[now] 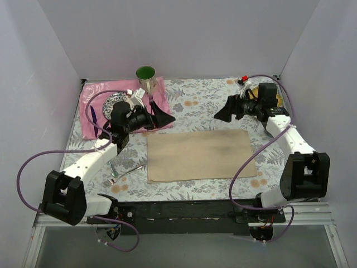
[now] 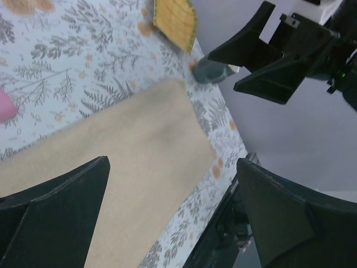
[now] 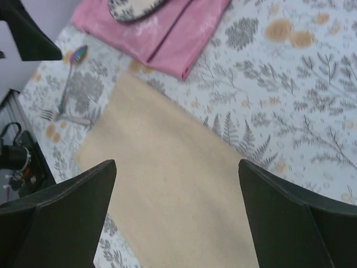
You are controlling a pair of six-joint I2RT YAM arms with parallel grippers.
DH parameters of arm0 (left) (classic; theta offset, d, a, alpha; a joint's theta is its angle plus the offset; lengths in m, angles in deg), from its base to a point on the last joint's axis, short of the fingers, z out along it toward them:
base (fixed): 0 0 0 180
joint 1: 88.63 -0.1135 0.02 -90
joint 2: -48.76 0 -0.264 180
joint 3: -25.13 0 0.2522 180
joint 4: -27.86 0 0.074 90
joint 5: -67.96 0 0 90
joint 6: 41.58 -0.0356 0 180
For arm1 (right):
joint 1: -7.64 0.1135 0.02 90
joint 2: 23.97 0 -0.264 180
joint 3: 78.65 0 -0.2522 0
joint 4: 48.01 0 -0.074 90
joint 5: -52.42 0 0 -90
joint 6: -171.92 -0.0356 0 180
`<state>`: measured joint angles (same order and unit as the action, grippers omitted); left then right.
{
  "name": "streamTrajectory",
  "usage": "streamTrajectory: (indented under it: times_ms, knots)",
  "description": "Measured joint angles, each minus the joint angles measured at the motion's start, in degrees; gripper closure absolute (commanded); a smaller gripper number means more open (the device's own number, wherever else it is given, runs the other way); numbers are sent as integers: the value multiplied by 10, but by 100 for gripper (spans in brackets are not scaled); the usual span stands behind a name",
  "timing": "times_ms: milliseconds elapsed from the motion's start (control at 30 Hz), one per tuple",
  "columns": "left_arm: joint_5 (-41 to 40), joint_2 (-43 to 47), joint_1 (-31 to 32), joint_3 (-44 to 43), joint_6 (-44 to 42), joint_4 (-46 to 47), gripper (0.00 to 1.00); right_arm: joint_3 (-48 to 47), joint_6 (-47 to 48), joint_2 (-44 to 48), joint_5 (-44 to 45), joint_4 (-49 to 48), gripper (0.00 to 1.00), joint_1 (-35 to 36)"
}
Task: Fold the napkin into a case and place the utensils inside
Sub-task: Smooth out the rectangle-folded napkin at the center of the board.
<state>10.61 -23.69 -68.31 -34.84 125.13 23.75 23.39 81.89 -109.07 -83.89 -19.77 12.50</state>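
Note:
The beige napkin [image 1: 199, 155] lies flat as a wide oblong in the middle of the table; it also shows in the left wrist view [image 2: 111, 173] and the right wrist view [image 3: 173, 184]. The spoon [image 3: 71, 75] with its iridescent bowl and the pale fork [image 3: 62, 117] lie left of the napkin, near the left arm [image 1: 114, 167]. My left gripper [image 1: 164, 117] [image 2: 173, 162] is open and empty, above the napkin's far left corner. My right gripper [image 1: 223, 111] [image 3: 176, 162] is open and empty, above the far right part.
A pink mat [image 1: 100, 95] at the back left holds a patterned plate [image 1: 114, 101] and a dark purple utensil [image 1: 93, 119]. A green cup [image 1: 146, 74] stands on the mat's back right corner. A yellow woven piece [image 2: 175, 22] lies at the back right.

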Motion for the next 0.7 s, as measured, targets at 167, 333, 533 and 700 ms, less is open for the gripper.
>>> streamTrajectory:
  times_ms: [167, 333, 533, 700]
  knots:
    - [-7, -77, -2, -27, 86, 65, 2, -17, -115, -57, -36, -108, 1, 16]
    - [-15, -184, 28, 10, 162, 142, 2, 34, -226, -129, -43, -184, 1, 82]
    - [-37, -301, 55, 7, 202, 220, 2, 76, -319, -162, -39, -288, 1, 130]
    - [-50, -365, 54, -11, 213, 249, 2, 90, -373, -210, -20, -365, 1, 142]
